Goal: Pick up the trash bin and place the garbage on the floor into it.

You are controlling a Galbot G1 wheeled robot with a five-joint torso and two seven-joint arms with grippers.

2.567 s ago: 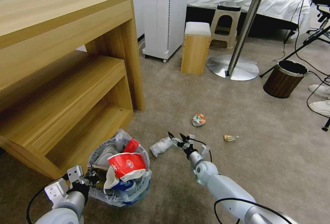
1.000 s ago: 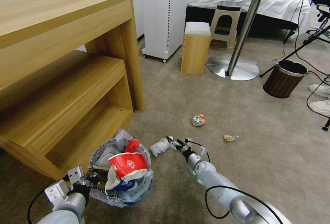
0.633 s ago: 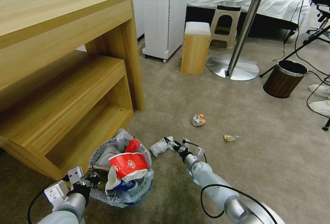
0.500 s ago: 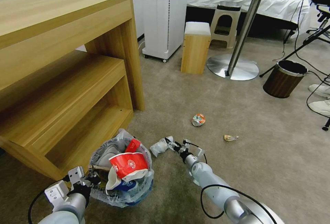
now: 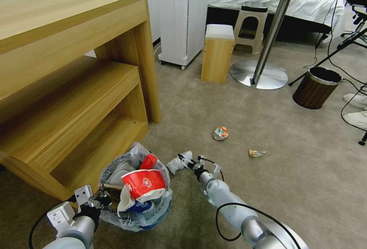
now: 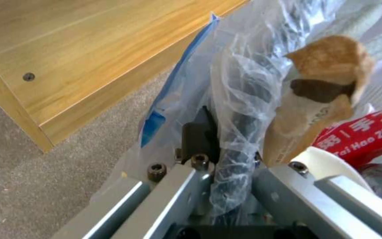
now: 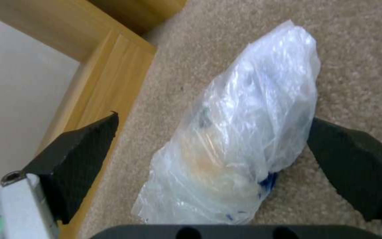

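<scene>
The trash bin [image 5: 158, 207], black with a crinkly plastic liner, is at the lower left of the head view, piled with a red-white paper cup [image 5: 141, 183] and other litter. My left gripper [image 5: 100, 199] is shut on its rim; the left wrist view shows the left gripper [image 6: 226, 146] clamping liner and rim. A crumpled clear plastic bag [image 5: 176, 162] lies on the beige floor [image 5: 237, 187] just right of the bin. My right gripper [image 5: 186, 161] is open, with the bag [image 7: 244, 116] between its black fingers [image 7: 80, 146]. Farther off lie a crushed can [image 5: 220, 133] and a small wrapper [image 5: 256, 153].
A wooden shelf unit [image 5: 76, 88] stands close on the left of the bin. Beyond are a white appliance [image 5: 183, 15], a wooden stool [image 5: 218, 52], a round table's base [image 5: 259, 75], and a brown wood-look bin [image 5: 316, 87]. Cables and a tripod leg run along the right.
My right gripper has come down toward the floor and slightly left and now has the plastic bag between its open fingers. The left gripper and the bin have stayed put.
</scene>
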